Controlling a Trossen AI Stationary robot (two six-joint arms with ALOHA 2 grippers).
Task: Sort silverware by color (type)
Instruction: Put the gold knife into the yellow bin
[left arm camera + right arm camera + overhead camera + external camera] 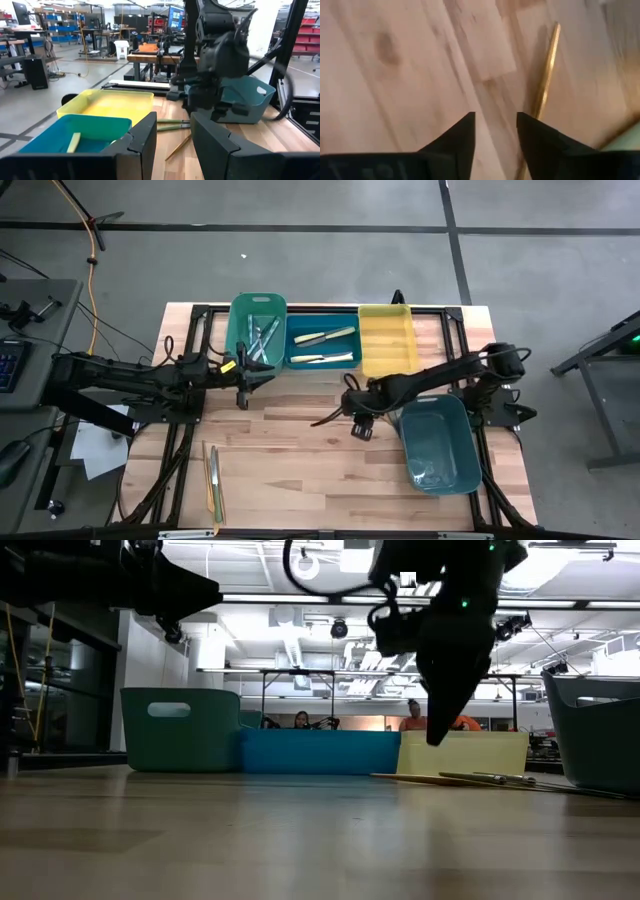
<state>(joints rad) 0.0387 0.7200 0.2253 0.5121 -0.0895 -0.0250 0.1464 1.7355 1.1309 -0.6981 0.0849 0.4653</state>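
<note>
Silverware lies in several places. Silvery pieces are in the green bin (pixel 259 332), and pale yellow pieces (pixel 324 337) are in the blue bin (pixel 322 364). A few utensils (pixel 212 480) lie flat near the table's near left edge. A brownish utensil (pixel 546 75) lies flat on the wood just beside my right gripper (pixel 495 125). That gripper is open, points down, and hovers above the table (pixel 435 735) near its middle (pixel 358 418). My left gripper (pixel 172 140) is open in the air in front of the green and blue bins (pixel 245 377).
A yellow bin (pixel 385 340) stands at the far edge beside the blue one. A teal bin (pixel 440 442) sits at the right under my right arm. More utensils (pixel 172 123) lie on the wood under my right arm. Bare wood spreads across the near middle (pixel 300 480).
</note>
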